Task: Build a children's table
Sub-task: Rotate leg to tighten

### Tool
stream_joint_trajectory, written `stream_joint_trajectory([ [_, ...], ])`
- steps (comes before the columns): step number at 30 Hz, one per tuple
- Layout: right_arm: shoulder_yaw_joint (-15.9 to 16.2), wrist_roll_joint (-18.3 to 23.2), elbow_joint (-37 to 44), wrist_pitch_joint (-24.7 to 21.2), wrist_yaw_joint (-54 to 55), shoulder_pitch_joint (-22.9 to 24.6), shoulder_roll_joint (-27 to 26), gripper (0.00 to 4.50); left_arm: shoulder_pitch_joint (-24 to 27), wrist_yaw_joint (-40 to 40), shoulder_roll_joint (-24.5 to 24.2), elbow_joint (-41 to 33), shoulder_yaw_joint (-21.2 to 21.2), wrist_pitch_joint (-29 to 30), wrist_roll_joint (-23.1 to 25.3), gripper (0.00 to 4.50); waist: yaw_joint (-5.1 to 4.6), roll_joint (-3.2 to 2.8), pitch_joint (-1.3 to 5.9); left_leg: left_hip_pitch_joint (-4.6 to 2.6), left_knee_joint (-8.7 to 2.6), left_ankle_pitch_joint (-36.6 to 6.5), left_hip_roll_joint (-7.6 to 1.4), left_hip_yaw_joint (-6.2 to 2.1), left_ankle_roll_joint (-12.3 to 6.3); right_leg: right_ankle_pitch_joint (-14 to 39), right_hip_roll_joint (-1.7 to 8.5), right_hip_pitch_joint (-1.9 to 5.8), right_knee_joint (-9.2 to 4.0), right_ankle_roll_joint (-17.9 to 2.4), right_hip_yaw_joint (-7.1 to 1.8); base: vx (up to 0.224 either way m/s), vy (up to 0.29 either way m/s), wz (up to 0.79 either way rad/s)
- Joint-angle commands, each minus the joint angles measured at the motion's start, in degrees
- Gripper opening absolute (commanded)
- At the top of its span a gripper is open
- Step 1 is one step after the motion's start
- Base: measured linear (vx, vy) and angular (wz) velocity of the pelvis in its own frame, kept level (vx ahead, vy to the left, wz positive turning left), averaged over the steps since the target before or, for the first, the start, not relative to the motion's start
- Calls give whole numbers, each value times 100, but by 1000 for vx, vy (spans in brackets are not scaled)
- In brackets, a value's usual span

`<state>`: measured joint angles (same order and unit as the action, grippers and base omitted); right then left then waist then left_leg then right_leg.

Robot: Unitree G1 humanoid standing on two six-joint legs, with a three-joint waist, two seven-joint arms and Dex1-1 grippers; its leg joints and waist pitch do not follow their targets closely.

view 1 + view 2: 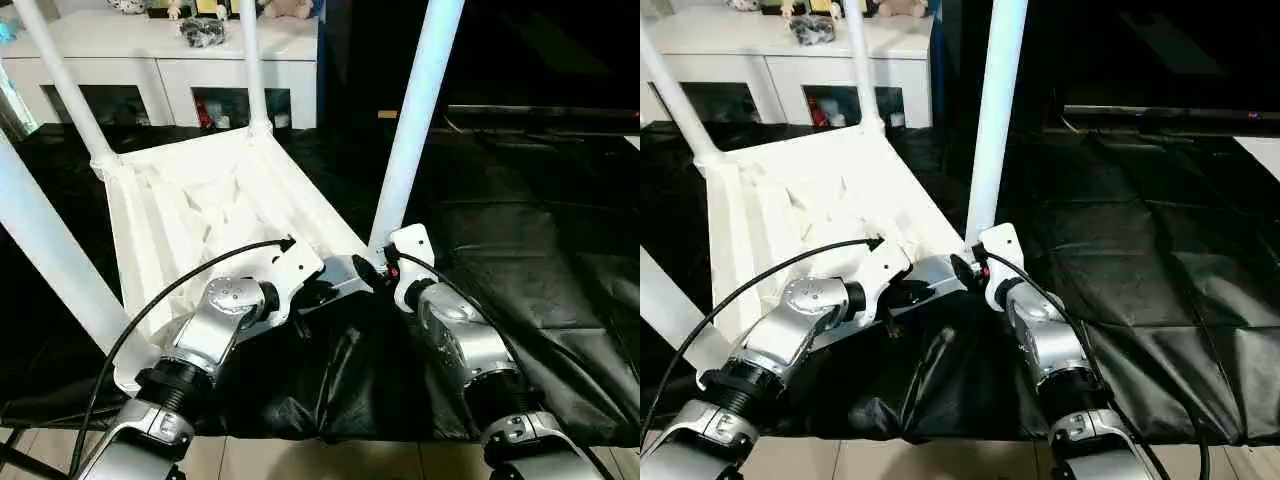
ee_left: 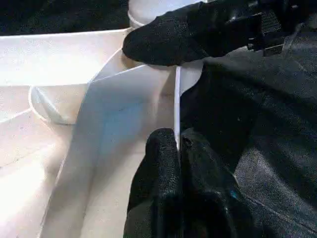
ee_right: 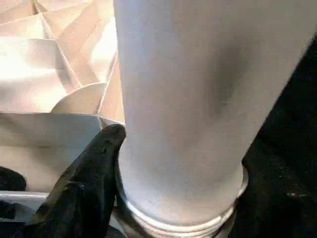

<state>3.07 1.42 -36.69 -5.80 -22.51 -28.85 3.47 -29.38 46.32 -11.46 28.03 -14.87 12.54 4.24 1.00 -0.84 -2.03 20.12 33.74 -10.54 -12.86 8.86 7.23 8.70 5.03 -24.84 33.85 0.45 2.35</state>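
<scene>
The children's table lies upside down on the black cloth, its ribbed white tabletop (image 1: 200,210) facing up. White legs stand in its corner sockets: the near right leg (image 1: 415,120), a near left one (image 1: 50,250) and two far ones (image 1: 65,85) (image 1: 252,60). My left gripper (image 2: 178,144) is shut on the tabletop's thin near rim (image 2: 177,99), close to the near right corner. My right gripper (image 1: 375,270) sits at the base of the near right leg (image 3: 188,99). One black finger (image 3: 84,188) presses against the leg just above the socket.
The black-draped work table (image 1: 540,230) stretches to the right and ends close to me at its front edge. A white cabinet (image 1: 160,60) with glass doors and toys on top stands behind. A black cable (image 1: 150,310) loops over my left forearm.
</scene>
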Motion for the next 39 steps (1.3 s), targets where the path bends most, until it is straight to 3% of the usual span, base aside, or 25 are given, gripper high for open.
stream_joint_trajectory([
  [1,639,140,228,119,-874,22,-449,352,25,143,256,-92,-383,-247,-103,0,3,100,281,65,-444,-2159,156,109,-291,3038,76,273,-552,-473,-18,0,0,0],
  [3,615,177,293,119,-1021,43,-353,366,80,279,168,-159,-390,-294,-125,0,-11,96,279,68,-449,-2114,153,114,-294,2960,81,273,-548,-528,-26,0,0,0],
  [6,763,189,580,47,-1875,106,338,395,292,989,-254,-387,-372,-558,-315,0,3,104,295,97,-451,-1987,133,114,-385,2687,87,325,-510,-603,-44,0,0,0],
  [7,763,189,580,47,-1875,106,338,395,292,989,-254,-387,-372,-558,-315,0,-8,105,293,92,-445,-1952,125,132,-413,2577,83,303,-500,-682,-61,0,0,0],
  [8,878,262,745,41,-2501,162,725,395,350,1338,-468,-427,-358,-666,-390,0,-1,89,294,67,-436,-1926,127,142,-408,2543,85,280,-500,-724,-67,0,0,0],
  [13,963,377,898,6,-3227,197,1125,395,362,1745,-689,-437,-300,-718,-515,0,93,87,330,78,-422,-1467,100,164,-462,1682,85,351,-381,-1087,-93,0,0,0],
  [17,974,411,928,12,-3806,178,1391,379,328,2093,-888,-403,-243,-768,-593,0,114,91,338,78,-407,-1292,97,169,-512,1446,87,376,-349,-1213,-89,0,0,0],
  [23,1144,543,1059,-59,-4488,149,1670,337,229,2546,-1190,-267,-219,-846,-648,0,165,100,330,60,-412,-1246,75,179,-496,1425,88,374,-337,-1252,-85,0,0,0],
  [27,1173,593,1100,-96,-4660,150,1666,303,228,2715,-1254,-285,-216,-808,-713,0,193,104,324,66,-421,-1310,75,175,-421,1613,98,377,-342,-1172,-87,0,0,0],
  [32,1226,611,1225,-174,-4850,230,1660,276,239,2834,-1285,-279,-248,-824,-740,0,212,98,334,67,-417,-1175,74,172,-400,1411,97,386,-319,-1199,-90,0,0,0],
  [35,1195,542,1167,-217,-4415,330,1486,275,161,2237,-1058,-134,-140,-926,-596,0,216,103,335,71,-411,-1144,76,176,-407,1301,95,396,-313,-1243,-89,0,0,0],
  [38,1102,408,978,-163,-3878,308,1306,274,87,1797,-901,-36,-61,-877,-509,0,218,116,305,64,-427,-1316,95,175,-325,1790,102,376,-369,-1072,-89,0,0,0],
  [39,947,268,727,-154,-3180,251,1063,274,13,1400,-706,30,31,-795,-476,0,205,133,298,71,-432,-1402,104,171,-277,2100,106,374,-398,-944,-86,0,0,0],
])
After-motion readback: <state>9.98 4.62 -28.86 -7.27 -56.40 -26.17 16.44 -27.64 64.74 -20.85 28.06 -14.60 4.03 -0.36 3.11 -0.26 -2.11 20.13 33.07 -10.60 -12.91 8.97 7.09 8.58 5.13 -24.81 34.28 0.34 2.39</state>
